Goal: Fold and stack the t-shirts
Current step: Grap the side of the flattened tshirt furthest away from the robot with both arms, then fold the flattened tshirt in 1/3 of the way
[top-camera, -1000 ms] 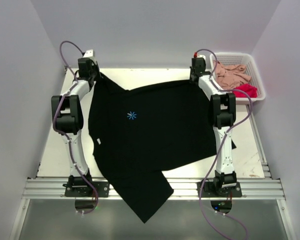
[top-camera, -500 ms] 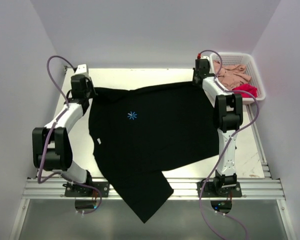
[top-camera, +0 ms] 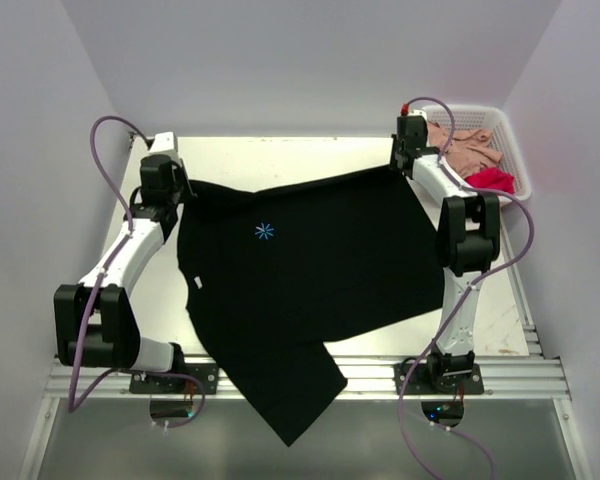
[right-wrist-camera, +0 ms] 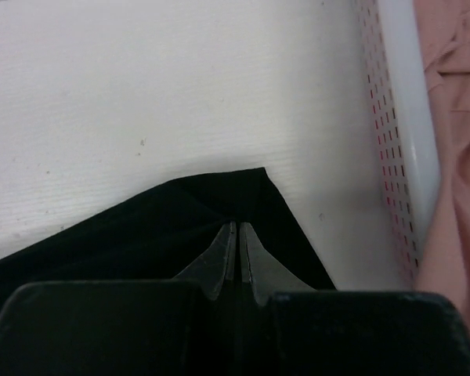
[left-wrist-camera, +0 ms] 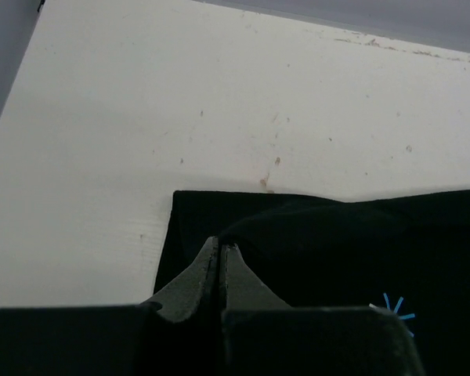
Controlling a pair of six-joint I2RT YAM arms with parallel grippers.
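Since the earlier frame the left arm has swung outward, away from the basket [right-wrist-camera: 403, 117], drawing the far edge of the black shirt [top-camera: 310, 270] straighter. The left gripper [left-wrist-camera: 222, 252] and right gripper [right-wrist-camera: 236, 231] each clench a far corner, the right just beside the basket. The shirt is limp, light cloth, best held by its corners. It lies spread beside the basket, long axis running toward it. I cannot tell which end is the collar.

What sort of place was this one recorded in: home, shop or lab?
Probably a lab test booth, not a home: plain pale walls box in a white table, the arms are bolted to an aluminium rail, and a white basket holds waiting t-shirts.
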